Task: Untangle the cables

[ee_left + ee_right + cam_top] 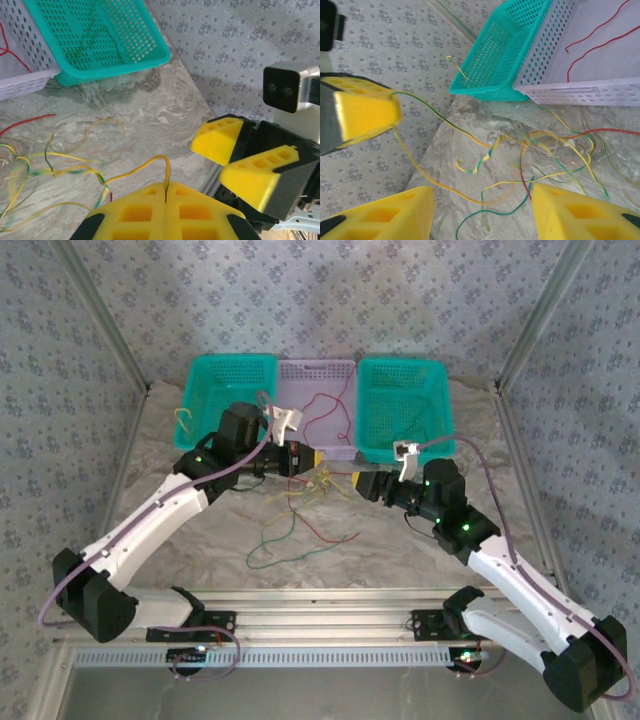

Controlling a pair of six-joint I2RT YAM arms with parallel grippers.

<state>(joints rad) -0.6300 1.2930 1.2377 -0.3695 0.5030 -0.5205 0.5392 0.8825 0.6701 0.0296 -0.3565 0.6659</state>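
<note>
From above, your left claw and right claw face each other at mid-table, just on the near side of the lilac basket. The tangle of cables lies between the two claws. Looser green and red loops trail toward you across the table.

From the left wrist, the left claw is pressed fully shut. A yellow-green cable comes straight up out of the seam between its pads and arches away to the tangle on the marble. The right claw stands just to its right, jaws parted, with nothing between them.

From the right wrist, the right claw stands well open and grips nothing. The tangle lies on the table just beyond its fingertips, and a yellow strand and a green loop run across the gap between its fingers. The yellow-green cable stretches from the left claw down into that tangle.
</note>
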